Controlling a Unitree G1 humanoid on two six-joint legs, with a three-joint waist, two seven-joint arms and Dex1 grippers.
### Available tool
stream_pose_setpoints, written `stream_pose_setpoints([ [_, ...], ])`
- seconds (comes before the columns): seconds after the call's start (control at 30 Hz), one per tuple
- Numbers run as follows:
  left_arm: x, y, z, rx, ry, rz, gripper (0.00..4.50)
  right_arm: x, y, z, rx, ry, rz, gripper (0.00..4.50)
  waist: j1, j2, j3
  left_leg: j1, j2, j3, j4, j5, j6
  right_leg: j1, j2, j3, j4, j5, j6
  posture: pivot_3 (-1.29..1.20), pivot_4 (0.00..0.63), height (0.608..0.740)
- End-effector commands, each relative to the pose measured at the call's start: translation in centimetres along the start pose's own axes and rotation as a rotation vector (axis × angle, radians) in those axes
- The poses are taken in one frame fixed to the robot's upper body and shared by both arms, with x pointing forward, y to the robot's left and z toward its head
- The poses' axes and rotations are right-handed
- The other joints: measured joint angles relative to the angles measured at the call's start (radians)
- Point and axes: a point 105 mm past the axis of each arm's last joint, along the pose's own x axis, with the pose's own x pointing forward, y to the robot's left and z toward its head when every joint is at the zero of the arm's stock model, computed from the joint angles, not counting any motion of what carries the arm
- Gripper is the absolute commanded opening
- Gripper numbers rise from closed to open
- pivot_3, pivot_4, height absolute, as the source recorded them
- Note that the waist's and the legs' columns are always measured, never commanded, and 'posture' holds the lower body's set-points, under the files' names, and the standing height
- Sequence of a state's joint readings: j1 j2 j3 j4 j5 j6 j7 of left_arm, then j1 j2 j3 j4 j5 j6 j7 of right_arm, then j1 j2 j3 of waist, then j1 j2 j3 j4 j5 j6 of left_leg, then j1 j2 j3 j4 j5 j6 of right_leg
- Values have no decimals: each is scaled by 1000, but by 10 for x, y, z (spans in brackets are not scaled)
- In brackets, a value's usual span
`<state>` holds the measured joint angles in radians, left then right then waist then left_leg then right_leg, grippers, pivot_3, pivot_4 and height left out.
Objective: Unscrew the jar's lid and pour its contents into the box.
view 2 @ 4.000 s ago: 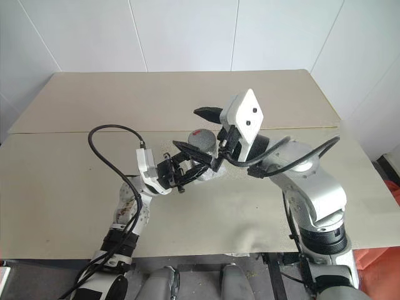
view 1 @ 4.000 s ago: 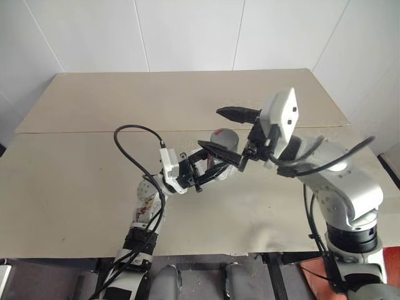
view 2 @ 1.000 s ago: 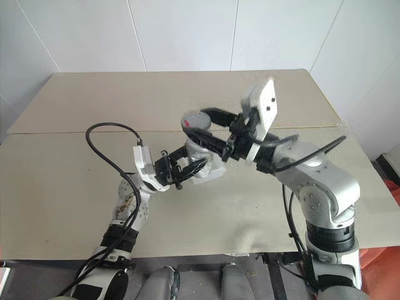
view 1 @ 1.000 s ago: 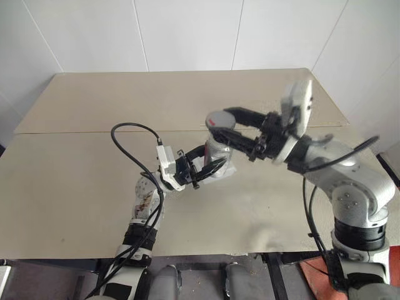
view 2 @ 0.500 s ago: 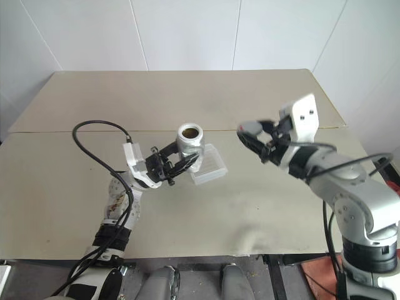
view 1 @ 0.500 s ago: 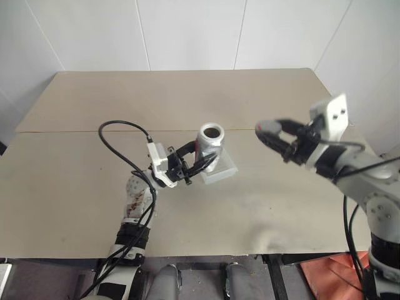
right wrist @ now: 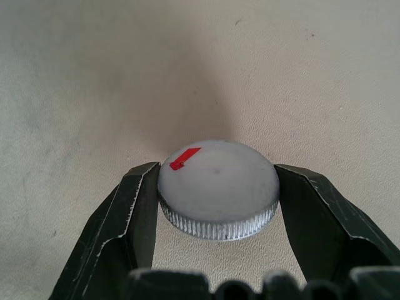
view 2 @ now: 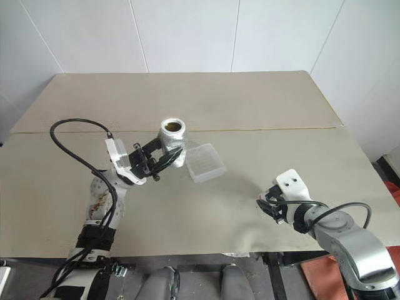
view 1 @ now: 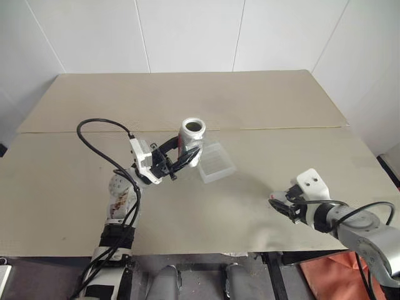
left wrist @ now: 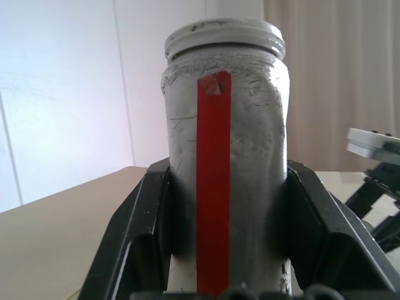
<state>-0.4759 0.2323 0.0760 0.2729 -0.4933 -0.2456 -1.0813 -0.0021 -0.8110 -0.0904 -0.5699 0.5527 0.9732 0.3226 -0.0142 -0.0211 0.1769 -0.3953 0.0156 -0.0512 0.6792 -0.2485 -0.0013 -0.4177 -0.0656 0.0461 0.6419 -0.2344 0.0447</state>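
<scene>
Beige table (view 1: 75,187) with one grey open jar (view 1: 190,140) held upright in the clenched left gripper (view 1: 183,154), just beside one white box (view 1: 215,162), one grey lid (right wrist: 217,187) pinched in the right gripper (view 1: 279,204) low over the near right corner, brown contents (view 2: 173,128) inside the jar

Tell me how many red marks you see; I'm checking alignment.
2: a vertical red stripe on the jar, and a small red mark on the lid. Others may be hidden.

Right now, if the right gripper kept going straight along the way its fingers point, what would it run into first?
Most likely the bare table. The right gripper, shut on the lid, angles down toward the tan surface, with nothing else ahead of it. How close it is cannot be judged.
</scene>
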Motion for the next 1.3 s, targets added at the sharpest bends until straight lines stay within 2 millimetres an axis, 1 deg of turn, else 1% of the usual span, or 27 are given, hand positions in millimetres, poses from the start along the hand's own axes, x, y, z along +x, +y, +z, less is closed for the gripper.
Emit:
stream_pose_setpoints([
  [0.03,3,5,10,51,-23,1,2111,0,8,-4,40,13,46,3704,0,0,0,0,0,0,0,0,0,0,0,0,0,0,0,0,150,740],
  [0.1,2,7,11,53,-19,5,2111,-2,8,-3,39,13,44,4355,0,0,0,-1,1,0,0,0,0,-1,0,0,0,2,-3,0,150,740],
  [0.13,1,7,11,54,-17,6,2111,-3,8,-3,39,10,44,4462,-1,0,0,-1,1,0,0,0,0,-1,0,0,0,3,-4,0,150,740],
  [0.2,1,10,11,64,-2,13,2111,-8,7,2,8,-5,33,4462,0,0,0,-1,0,0,0,0,0,-1,0,0,0,3,-5,0,150,740],
  [0.27,0,15,9,92,33,16,2111,-16,6,21,-48,-82,12,4462,0,0,0,-1,1,0,0,0,0,-1,0,0,0,3,-5,0,150,740],
  [0.3,-1,18,8,111,49,15,2111,-20,6,32,-65,-126,7,4462,1,0,0,-1,0,0,0,0,0,-1,0,0,0,3,-5,0,150,740],
  [0.33,0,25,7,137,84,18,2111,-30,7,51,-85,-206,25,4462,1,0,0,-2,0,0,0,0,0,-2,0,0,0,2,-4,0,150,740],
  [0.4,1,38,6,184,135,20,2111,-45,12,78,-140,-306,60,4462,-1,0,0,-2,0,0,0,0,0,-2,0,0,0,1,-1,0,150,740],
  [0.43,1,44,7,204,152,19,2111,-51,15,86,-167,-332,73,4462,-1,0,0,-2,0,0,0,0,0,-2,1,0,0,1,1,0,150,740],
  [0.5,3,52,6,233,190,0,2111,-55,17,95,-208,-344,69,4462,0,-1,0,-2,0,0,0,1,1,-2,1,0,0,2,1,0,150,740],
  [0.57,7,57,2,294,251,-60,2111,-56,20,101,-223,-357,71,4462,1,-1,0,-1,1,-1,0,1,1,-1,2,-1,-1,1,1,0,150,740],
  [0.63,14,60,-2,446,337,-143,2111,-59,24,109,-223,-391,90,4462,3,-1,0,-3,1,-1,-1,1,1,-2,2,-1,-2,2,0,0,150,740],
  [0.67,18,59,-4,605,407,-232,2111,-60,28,110,-232,-401,109,4462,3,-1,0,-4,1,-1,0,1,1,-2,2,-1,-2,5,-5,0,150,740],
  [0.73,25,59,-6,799,473,-350,2111,-61,33,110,-235,-407,139,4462,5,-2,1,-5,1,-1,0,1,1,-3,2,-1,-4,6,-6,0,150,740],
  [0.77,27,59,-7,859,488,-383,2111,-60,35,110,-234,-407,146,4462,6,-2,1,-6,1,-1,-1,1,1,-3,2,-1,-5,6,-6,0,150,740],
  [0.8,34,60,-6,929,501,-411,2111,-60,35,110,-224,-409,144,4462,5,-2,1,-6,1,-1,-2,1,1,-3,2,-1,-7,7,-6,0,150,740],
  [0.87,44,61,-8,1142,556,-525,2111,-58,35,109,-216,-409,139,4462,7,-2,1,-8,1,-1,-2,1,1,-3,1,-1,-11,8,-4,0,150,740],
  [0.9,50,62,-9,1211,562,-550,2111,-58,35,109,-212,-411,138,4462,7,-2,1,-10,0,-1,-2,1,1,-4,0,-1,-12,9,-3,0,150,740],
  [1.0,63,69,-17,1539,595,-680,2111,-58,36,109,-207,-421,133,4462,11,-3,1,-11,-3,1,-2,1,1,-4,-3,-1,-13,10,0,0,150,740],
  [1.03,65,72,-22,1698,594,-773,2111,-59,37,109,-199,-429,132,4462,12,-3,1,-11,-3,1,-2,1,1,-4,-4,-1,-14,10,0,0,150,740],
  [1.07,66,73,-25,1803,567,-839,2111,-59,37,110,-191,-436,131,4462,15,-7,3,-12,-4,1,-1,1,1,-4,-5,-1,-14,10,2,0,150,740],
  [1.13,75,72,-26,1941,474,-890,2111,-59,38,111,-188,-445,128,4462,16,-8,4,-12,-5,2,-1,1,1,-4,-7,-1,-14,10,4,0,150,740],
  [1.2,86,67,-25,2036,376,-936,2111,-60,39,109,-180,-449,123,4462,17,-9,4,-12,-7,2,-1,1,1,-4,-8,-1,-14,8,9,0,150,740],
  [1.3,99,60,-26,2149,254,-1001,2111,-60,39,109,-165,-455,108,4462,23,-11,6,-15,-9,2,-1,1,1,-6,-10,-1,-13,8,8,0,150,740],
])
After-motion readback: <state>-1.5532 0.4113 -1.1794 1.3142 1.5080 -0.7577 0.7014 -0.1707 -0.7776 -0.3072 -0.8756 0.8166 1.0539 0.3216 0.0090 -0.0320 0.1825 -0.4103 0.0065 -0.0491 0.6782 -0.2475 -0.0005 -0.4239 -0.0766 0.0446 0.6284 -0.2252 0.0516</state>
